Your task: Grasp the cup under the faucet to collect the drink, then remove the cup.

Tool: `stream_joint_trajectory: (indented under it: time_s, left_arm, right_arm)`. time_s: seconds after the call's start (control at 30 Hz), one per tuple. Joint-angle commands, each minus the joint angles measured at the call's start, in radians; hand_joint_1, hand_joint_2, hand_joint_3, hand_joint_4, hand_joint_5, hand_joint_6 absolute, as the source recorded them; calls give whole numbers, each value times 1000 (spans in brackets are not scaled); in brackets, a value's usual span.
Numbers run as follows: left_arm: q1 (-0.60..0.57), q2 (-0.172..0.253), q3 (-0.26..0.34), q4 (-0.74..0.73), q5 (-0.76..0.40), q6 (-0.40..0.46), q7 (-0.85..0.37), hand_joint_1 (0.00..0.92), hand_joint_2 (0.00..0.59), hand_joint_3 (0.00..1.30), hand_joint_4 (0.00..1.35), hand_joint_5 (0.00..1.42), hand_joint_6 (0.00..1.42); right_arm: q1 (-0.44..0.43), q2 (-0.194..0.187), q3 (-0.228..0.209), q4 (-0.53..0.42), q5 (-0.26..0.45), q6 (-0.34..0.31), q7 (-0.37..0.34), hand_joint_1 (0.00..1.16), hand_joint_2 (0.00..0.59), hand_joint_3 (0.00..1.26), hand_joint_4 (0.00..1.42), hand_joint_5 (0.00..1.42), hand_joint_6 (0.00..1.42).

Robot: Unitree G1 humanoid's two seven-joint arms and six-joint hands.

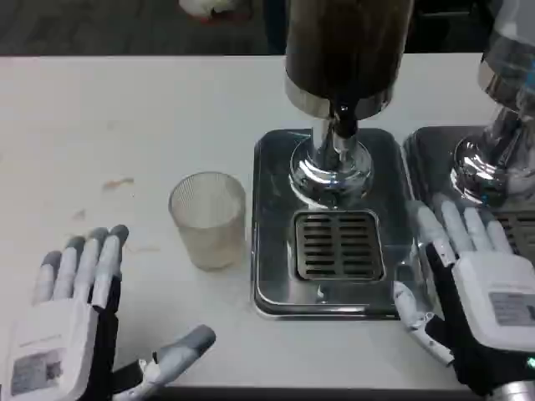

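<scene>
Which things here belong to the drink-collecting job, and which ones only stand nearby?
For the job:
- cup, empty, on the table left of the tray
- faucet
- drip tray with its grate
- left hand and right hand, both holding nothing

Just nearby:
- second dispenser at the right edge
- table

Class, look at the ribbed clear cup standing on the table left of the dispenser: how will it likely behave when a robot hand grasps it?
The cup looks empty and thin-walled, so it is probably light and may slide or tip if nudged. Its translucent ribbed wall suggests plastic that could flex under a hard squeeze. The ribs may offer some grip.
</scene>
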Motion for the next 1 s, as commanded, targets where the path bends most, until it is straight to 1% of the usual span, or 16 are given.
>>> stream_joint_trajectory:
  time_s: [0.03,0.1,0.2,0.3,0.47,0.63,0.73,0.87,1.0]
  left_arm:
    - [-33,22,-20,31,2,-21,-10,0,44,0,0,0,0]
    - [-50,27,-22,58,2,-27,1,0,44,0,0,0,0]
    - [-62,4,-23,79,-2,-11,18,0,44,0,0,0,0]
    - [-60,-11,-26,76,-1,1,18,0,44,0,0,0,0]
    - [-60,-17,-33,56,5,9,6,0,44,0,0,0,0]
    - [-61,-18,-39,50,-4,5,-4,0,44,0,0,0,0]
    - [-69,-17,-19,50,-38,-7,-3,0,44,0,0,0,0]
    - [-105,0,29,87,-124,-70,10,0,43,0,0,0,0]
    - [-159,2,45,135,-175,-108,-5,0,28,0,0,0,0]
  right_arm:
    - [-36,-14,-2,22,-12,-2,-19,69,534,83,0,0,0]
    - [-47,-7,4,33,-16,6,-24,70,534,83,0,0,0]
    - [-50,2,9,53,-3,5,-34,71,534,83,0,0,0]
    - [-36,3,-3,43,14,1,-39,73,534,83,0,0,0]
    - [-15,-8,-23,20,24,3,-33,74,534,83,0,0,0]
    - [-2,-10,-28,10,29,2,-32,76,533,83,0,0,0]
    - [-6,-2,-27,16,37,4,-33,76,533,82,0,0,0]
    - [-18,18,-9,13,26,14,-27,77,533,77,0,0,0]
    - [-14,23,-4,-8,17,22,-16,78,533,75,0,0,0]
